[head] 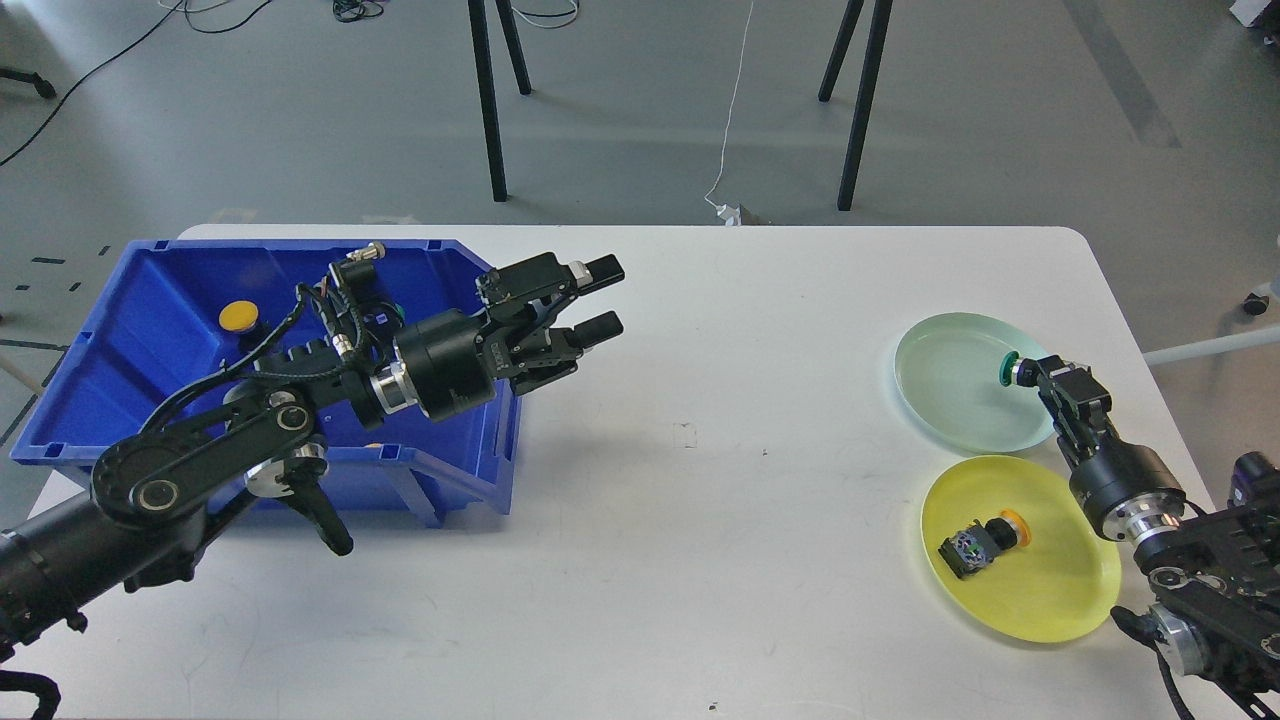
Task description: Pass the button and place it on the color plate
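Observation:
My right gripper [1022,372] is shut on a green-capped button [1003,367] and holds it over the right side of the pale green plate [950,375]. A yellow plate [1060,600] in front of it holds a black button with an orange cap [982,541]. My left gripper [603,298] is open and empty, above the table just right of the blue bin [120,330]. A yellow-capped button [239,316] lies inside the bin at the back left.
The bin's right wall sits under my left forearm. Black stand legs [488,100] stand on the floor behind the table. The table's right edge runs close past both plates.

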Motion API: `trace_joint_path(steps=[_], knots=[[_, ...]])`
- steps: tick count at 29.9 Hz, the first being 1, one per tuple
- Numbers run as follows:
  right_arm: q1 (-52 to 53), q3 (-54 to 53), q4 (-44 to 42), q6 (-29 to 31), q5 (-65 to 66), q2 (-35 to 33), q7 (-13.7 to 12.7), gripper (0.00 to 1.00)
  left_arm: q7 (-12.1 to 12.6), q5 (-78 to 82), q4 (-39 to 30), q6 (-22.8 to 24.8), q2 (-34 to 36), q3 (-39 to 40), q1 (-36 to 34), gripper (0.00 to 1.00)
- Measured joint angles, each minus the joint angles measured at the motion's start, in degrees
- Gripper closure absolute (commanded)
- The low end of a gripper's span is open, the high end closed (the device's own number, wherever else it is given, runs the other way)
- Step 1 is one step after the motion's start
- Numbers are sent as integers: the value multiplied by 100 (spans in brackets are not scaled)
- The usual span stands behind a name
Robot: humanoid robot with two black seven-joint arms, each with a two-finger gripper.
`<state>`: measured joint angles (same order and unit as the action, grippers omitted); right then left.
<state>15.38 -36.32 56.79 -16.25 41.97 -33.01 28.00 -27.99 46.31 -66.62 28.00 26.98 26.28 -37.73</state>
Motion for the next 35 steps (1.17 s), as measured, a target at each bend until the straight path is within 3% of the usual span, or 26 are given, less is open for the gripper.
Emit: trace_joint_path(steps=[3,7,16,21,26,30,35], knots=[[5,-4,0,-1,-13,4,0,15,0,0,0,0,0,0,16,17],[11,-43,7,-1,-36,4,0,7,0,0,0,0,0,5,27,17],[19,-235,524,4,-69,-73,0,5,0,-18,0,0,4,29,35,16],[-33,-1102,1898,123,-255,-175,0,2,0,-718,-1,-1,263,625,110,16],[343,-1716,3060,732,-1427,42,0,1,0,-2025,154,-1,889,1372,213,16],[929,-1667,3193,1045,-2352,513,0,1,0,-2971,520,-4,1237,1639,238,16],[1130,-1610,3184,1071,-2541,686,0,1,0,-3373,596,0,1332,1770,326,15]])
